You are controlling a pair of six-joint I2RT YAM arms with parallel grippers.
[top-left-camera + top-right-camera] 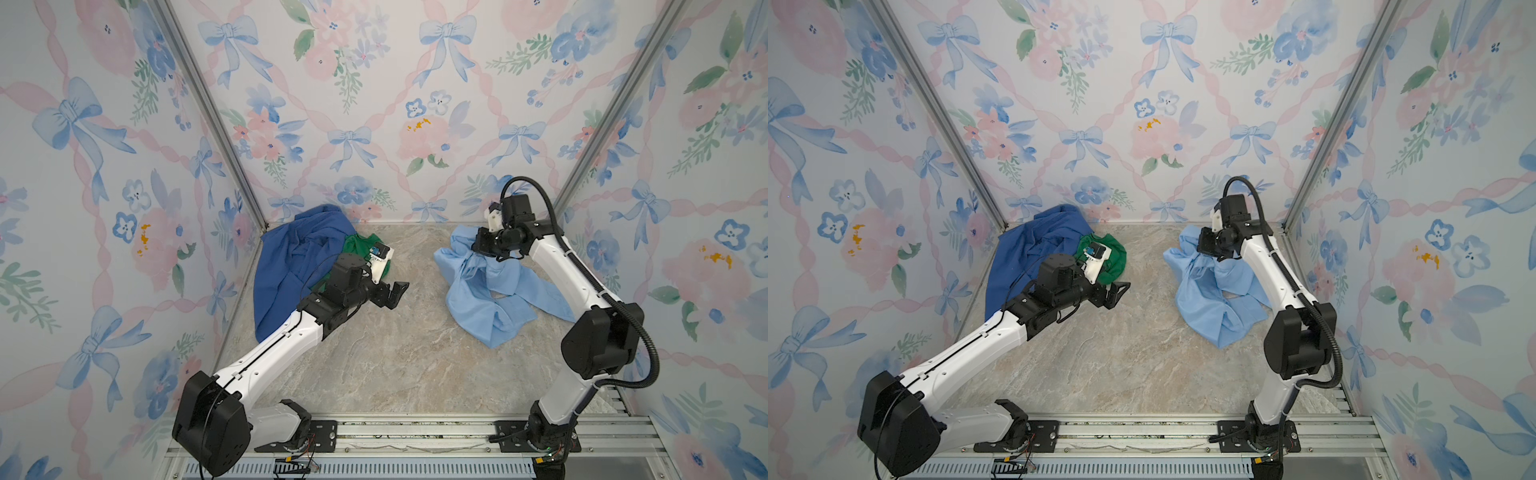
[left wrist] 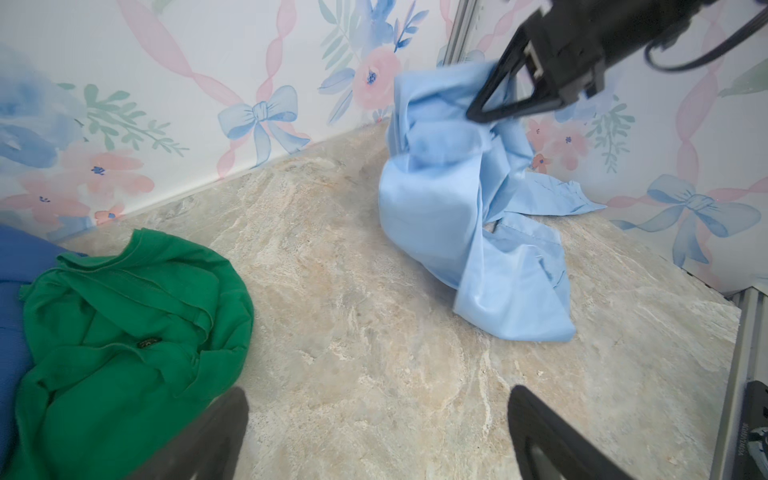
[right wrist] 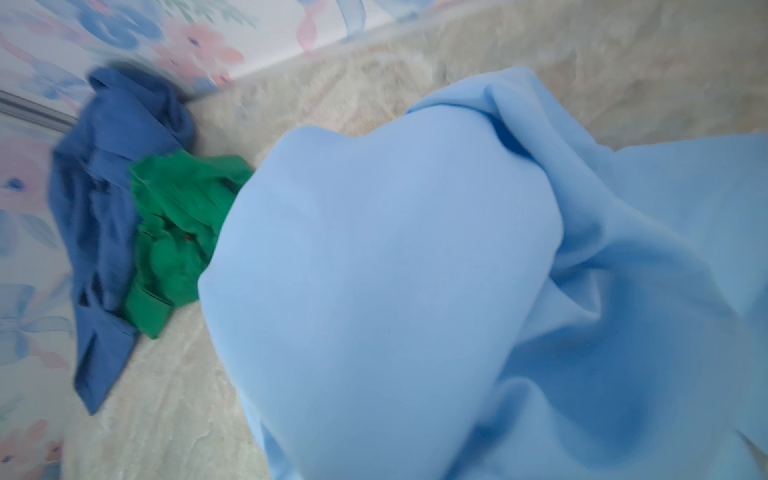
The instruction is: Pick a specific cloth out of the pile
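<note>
Two-garment pile (image 1: 291, 257) lies apart; right claw (image 2: 478, 113) clenches the cloth (image 2: 436, 199); left claw (image 1: 397, 295) gapes empty.

Tabletop (image 1: 395, 357): marbled beige-grey. Pile (image 1: 307, 249) in far left corner: royal-blue garment (image 1: 278, 270) crumpled, green garment (image 1: 355, 245) bunched against its right edge, touching. Pale blue shirt (image 1: 478, 291) far right, well apart from pile; lower folds on surface, top bunched upward.

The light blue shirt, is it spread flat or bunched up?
Bunched up. The light blue shirt is crumpled in folds, one part raised by the right fingers.
</note>
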